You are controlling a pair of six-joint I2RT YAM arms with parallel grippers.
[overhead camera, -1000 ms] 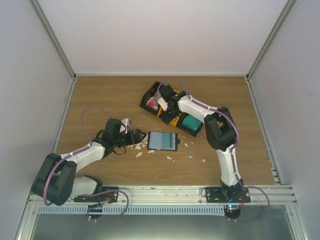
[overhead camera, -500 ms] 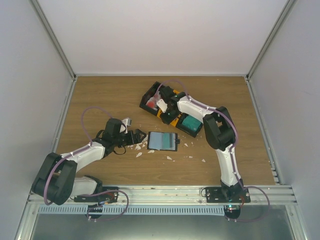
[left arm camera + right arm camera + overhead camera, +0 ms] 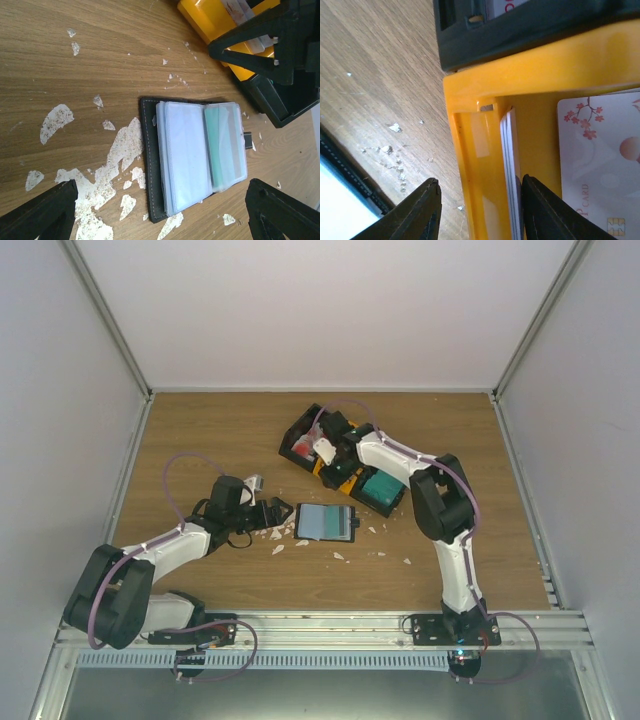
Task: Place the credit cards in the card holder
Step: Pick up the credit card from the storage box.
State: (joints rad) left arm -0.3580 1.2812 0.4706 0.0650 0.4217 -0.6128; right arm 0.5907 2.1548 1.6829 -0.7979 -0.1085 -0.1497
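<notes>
Orange bin pick underway, holder lying open

Top view: the card holder (image 3: pixel 326 522) lies open mid-counter (image 3: pixel 200 430). The left pincer (image 3: pixel 278 512) sits just beside it and the right pincer (image 3: pixel 335 452) is down in the orange bin (image 3: pixel 343 478) further back.

Left wrist: jaws spread wide with nothing in them. The holder's clear sleeves face up, and one looks teal.

Right wrist: jaws half-closed, straddling the bin wall and a stack of credit cards (image 3: pixel 509 165) standing on edge. Can't tell if they've actually bitten.

My guess is this is the grab step. Next it needs to pinch one card cleanly without catching the wall, lift it, and carry it to a sleeve.
</notes>
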